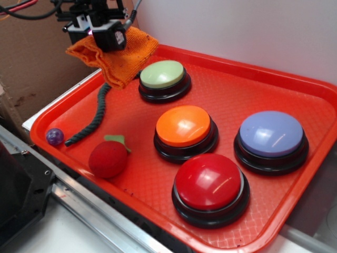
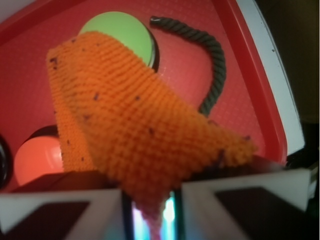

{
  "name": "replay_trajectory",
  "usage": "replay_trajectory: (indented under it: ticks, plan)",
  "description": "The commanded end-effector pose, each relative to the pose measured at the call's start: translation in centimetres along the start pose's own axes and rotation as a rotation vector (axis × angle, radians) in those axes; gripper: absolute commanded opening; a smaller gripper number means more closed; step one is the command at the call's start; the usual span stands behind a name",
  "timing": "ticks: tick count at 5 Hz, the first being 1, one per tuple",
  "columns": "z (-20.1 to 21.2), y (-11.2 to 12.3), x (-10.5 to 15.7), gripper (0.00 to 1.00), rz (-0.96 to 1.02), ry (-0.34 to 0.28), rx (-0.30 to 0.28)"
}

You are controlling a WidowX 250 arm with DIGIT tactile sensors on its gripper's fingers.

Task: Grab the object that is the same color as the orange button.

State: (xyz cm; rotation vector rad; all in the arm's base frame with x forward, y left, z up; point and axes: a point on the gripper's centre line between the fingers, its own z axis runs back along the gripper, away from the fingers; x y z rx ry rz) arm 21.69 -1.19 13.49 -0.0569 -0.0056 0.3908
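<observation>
On a red tray (image 1: pixel 295 100) sits the orange button (image 1: pixel 184 125). The gripper (image 2: pixel 151 207) holds the cloth (image 2: pixel 135 125) aloft, jaws clamped on it.

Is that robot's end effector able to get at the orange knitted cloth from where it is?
Yes, it seems already there: the end effector is shut on the orange knitted cloth, which hangs lifted above the red plastic tray.

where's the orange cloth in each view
Exterior: the orange cloth hangs at top left over the tray's far corner, pinched under the gripper.
Wrist: it fills the centre, running down into the fingers.
Shared landmark: the pale green button, right beside the cloth.
</observation>
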Motion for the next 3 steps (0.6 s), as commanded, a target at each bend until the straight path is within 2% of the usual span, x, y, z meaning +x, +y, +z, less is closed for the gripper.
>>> replay_trajectory:
  ticks: [1, 2, 3]
  plan:
    - [4.03, -2.78, -2.61, 0.0, -0.127, -0.143, -0.043]
    - [3.96, -3.11, -3.59, 0.0, -0.118, -0.181, 0.002]
    - [3.51, -2.43, -3.0, 0.0, -0.076, -0.145, 0.002]
